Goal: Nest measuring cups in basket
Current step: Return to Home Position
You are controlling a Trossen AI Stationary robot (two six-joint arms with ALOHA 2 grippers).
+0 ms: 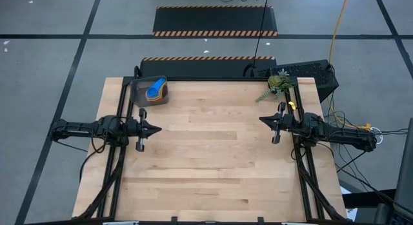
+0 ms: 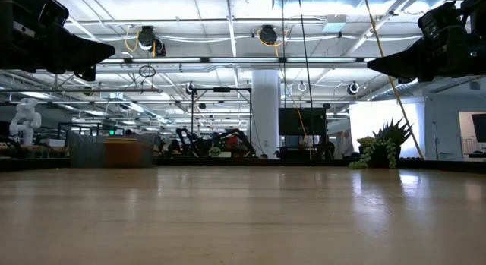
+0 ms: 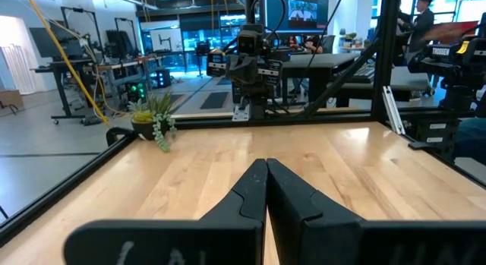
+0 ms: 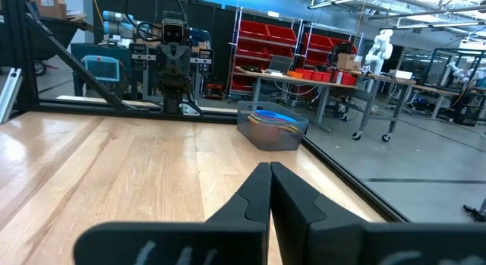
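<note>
Should you need to touch them again, treat the nested plastic measuring cups (image 1: 155, 91) as very light, stiff and rather slick. They would likely shift or tip at a nudge, and I judge the short flat handles or the rim of the top cup the safest places to pinch.

They sit stacked inside the small dark grey rectangular basket (image 1: 139, 95), which stands at the far corner of the pale wooden table (image 1: 213, 160) on the left arm's side, close to the edge. A blue cup shows on top with the rims of several others, orange and yellow among them, peeking out beneath. The basket looks rigid and light enough to slide if pushed, so take it by a wall.

Your left gripper (image 1: 158, 129) hangs above the table's left side, apart from the basket, its fingers (image 3: 250, 193) pressed together with nothing between them. Your right gripper (image 1: 261, 120) faces it from the opposite side, fingers (image 4: 254, 197) likewise closed and empty, near the small green plant sprig (image 1: 277, 85).
</note>
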